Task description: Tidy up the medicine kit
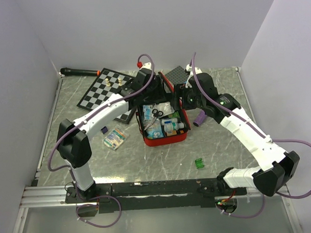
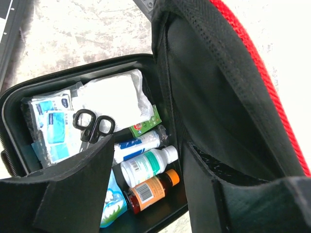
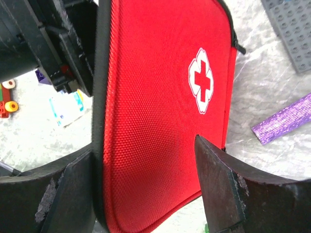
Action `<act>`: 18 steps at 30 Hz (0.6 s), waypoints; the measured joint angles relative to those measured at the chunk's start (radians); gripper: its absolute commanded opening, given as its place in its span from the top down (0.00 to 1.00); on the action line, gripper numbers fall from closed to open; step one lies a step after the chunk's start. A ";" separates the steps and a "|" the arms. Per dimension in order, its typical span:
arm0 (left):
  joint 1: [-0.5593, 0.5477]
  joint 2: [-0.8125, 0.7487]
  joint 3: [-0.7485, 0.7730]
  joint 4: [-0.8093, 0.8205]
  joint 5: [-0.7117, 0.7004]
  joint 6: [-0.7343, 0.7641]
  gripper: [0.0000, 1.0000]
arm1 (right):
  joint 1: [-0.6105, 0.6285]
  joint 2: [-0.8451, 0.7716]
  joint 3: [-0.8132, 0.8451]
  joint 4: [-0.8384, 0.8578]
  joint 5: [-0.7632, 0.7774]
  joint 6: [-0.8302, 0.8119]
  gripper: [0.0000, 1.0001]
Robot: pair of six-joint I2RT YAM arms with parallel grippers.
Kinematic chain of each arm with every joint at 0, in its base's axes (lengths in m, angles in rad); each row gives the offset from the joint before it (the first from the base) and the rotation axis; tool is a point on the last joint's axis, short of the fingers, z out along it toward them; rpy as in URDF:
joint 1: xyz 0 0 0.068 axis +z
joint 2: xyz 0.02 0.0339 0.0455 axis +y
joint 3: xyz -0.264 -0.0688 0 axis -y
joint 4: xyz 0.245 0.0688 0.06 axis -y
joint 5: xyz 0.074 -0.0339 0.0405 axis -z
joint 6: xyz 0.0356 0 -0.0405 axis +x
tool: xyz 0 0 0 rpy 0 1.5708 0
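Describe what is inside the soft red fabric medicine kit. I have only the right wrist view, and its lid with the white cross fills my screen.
Observer: The medicine kit is open, lid raised. Black-handled scissors lie on blue-and-white sachets.
Operator: List any bottles.
Observer: A white plastic bottle with a green label and an amber bottle with an orange cap lie side by side.
Operator: Name what else is packed.
Observer: A white wrapped gauze pad lies beside the scissors.
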 measured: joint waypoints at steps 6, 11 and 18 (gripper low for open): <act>0.005 -0.050 -0.024 0.000 0.000 -0.003 0.37 | 0.017 0.005 0.054 -0.012 0.058 -0.019 0.30; 0.008 -0.069 -0.026 0.007 0.001 -0.003 0.37 | 0.031 0.023 0.087 -0.021 0.097 -0.041 0.35; 0.014 -0.068 -0.037 0.004 0.005 -0.005 0.34 | 0.055 0.069 0.088 -0.034 0.103 -0.051 0.34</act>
